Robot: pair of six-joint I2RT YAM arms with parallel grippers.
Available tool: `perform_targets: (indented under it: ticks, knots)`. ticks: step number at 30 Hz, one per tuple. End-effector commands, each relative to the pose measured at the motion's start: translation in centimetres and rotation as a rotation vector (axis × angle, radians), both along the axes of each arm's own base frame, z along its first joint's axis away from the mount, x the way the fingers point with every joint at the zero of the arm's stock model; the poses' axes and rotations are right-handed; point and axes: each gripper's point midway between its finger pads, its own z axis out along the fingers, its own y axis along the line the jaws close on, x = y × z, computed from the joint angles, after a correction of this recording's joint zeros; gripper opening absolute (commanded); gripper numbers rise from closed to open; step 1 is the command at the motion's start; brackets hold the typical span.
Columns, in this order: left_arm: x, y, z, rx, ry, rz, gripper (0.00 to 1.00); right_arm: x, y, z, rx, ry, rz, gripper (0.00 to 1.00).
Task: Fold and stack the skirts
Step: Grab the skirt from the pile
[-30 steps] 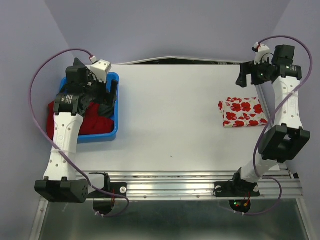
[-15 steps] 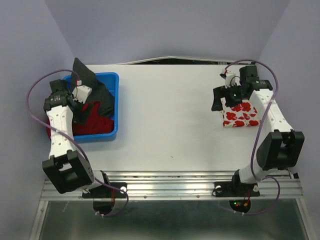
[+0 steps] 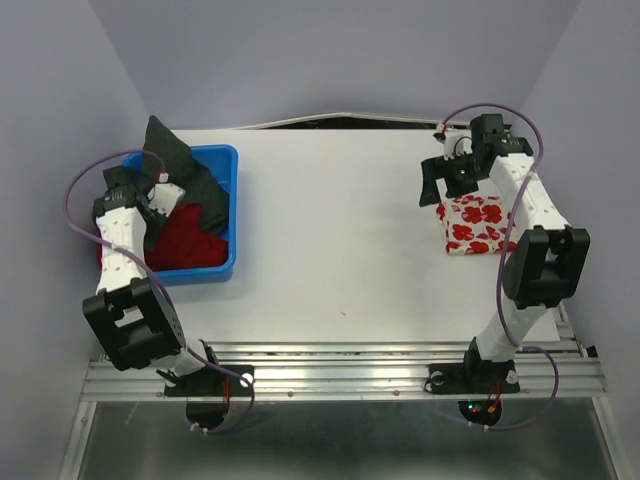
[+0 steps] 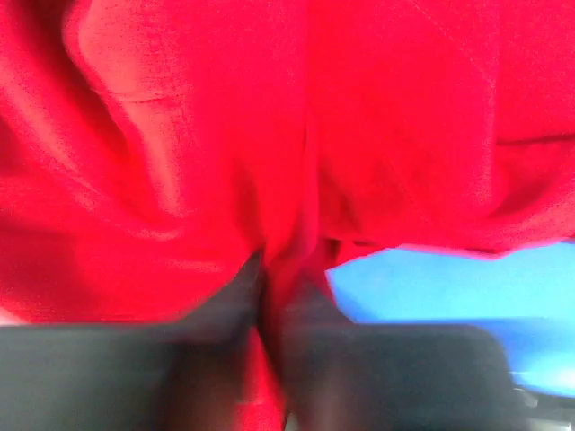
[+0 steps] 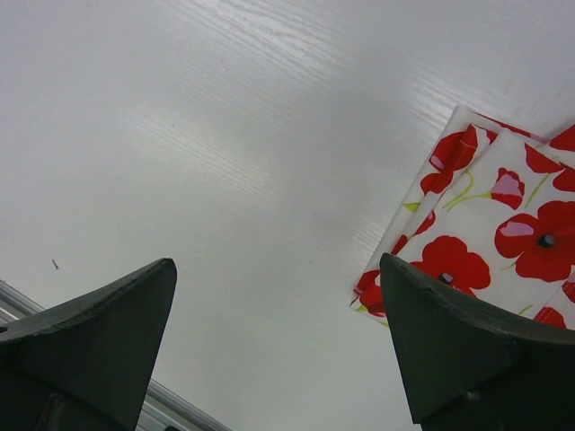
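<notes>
Red cloth is filling the left wrist view, and a fold of the red skirt (image 4: 180, 135) is sitting pinched between the dark fingers of the left gripper (image 4: 274, 269). A second ago that gripper was hanging wide above the blue bin (image 3: 222, 262); now it is down inside and clenching on the fold, so I am judging the pick of the second garment as under way. The dark grey skirt (image 3: 165, 150) is lying partly over the red one and spilling over the bin's far rim, so it may drag along when I lift. The right gripper (image 5: 278, 296) has swung in from the far corner and is hovering with its jaws spread and nothing in them, just beside an edge of the flowered skirt (image 3: 480, 225), which is lying folded at the table's right side. Between bin and fold the table (image 3: 330, 230) is giving me broad room for spreading the red one.
</notes>
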Motion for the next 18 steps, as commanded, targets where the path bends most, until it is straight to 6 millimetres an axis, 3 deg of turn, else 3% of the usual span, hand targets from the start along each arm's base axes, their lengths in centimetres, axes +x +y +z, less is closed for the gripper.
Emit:
perform_targets:
  ticks: [1,2,3,5,6,7,9,10,11,12,13,16,18]
  knots:
    - [3.9,-1.2,10.1,-0.031,-0.306,-0.046,0.00,0.4,1.1,3.6,0.034,-0.067,0.031,0.98]
    - [3.4,-2.3,11.3,-0.075,-0.308,-0.065,0.00,0.2,1.4,4.0,0.053,-0.071,0.037,0.98]
    - [4.5,-3.5,15.9,-0.109,-0.425,-0.113,0.00,0.2,1.6,4.6,0.066,-0.088,0.036,0.98]
    - [4.4,-5.2,20.0,-0.165,-0.501,-0.144,0.00,0.0,2.1,5.3,0.094,-0.102,0.040,0.97]
    - [4.7,-7.0,25.0,-0.206,-0.623,-0.204,0.00,-0.2,2.6,6.3,0.123,-0.126,0.052,0.97]
    - [4.6,-7.9,27.4,-0.228,-0.681,-0.225,0.00,-0.4,2.8,6.6,0.137,-0.134,0.059,0.97]
    - [4.0,-10.6,31.8,-0.298,-0.793,-0.306,0.00,-0.4,3.2,7.4,0.159,-0.161,0.071,0.97]
    - [3.4,-11.6,35.8,-0.308,-0.910,-0.324,0.00,-0.4,3.2,8.2,0.160,-0.183,0.074,0.97]
    - [3.1,-12.4,37.4,-0.331,-0.959,-0.345,0.00,-0.3,3.3,8.6,0.164,-0.192,0.077,0.96]
    - [2.3,-14.1,40.5,-0.371,-1.058,-0.395,0.00,-0.5,3.3,8.7,0.164,-0.187,0.088,0.96]
    - [1.6,-14.9,40.8,-0.387,-1.065,-0.426,0.00,-0.6,3.4,9.1,0.166,-0.191,0.097,0.96]
    - [0.1,-18.7,45.0,-0.512,-1.220,-0.529,0.00,-1.1,3.5,10.4,0.170,-0.209,0.114,0.96]
    - [-0.5,-20.2,46.0,-0.566,-1.256,-0.546,0.00,-1.7,3.5,10.5,0.166,-0.202,0.114,0.96]
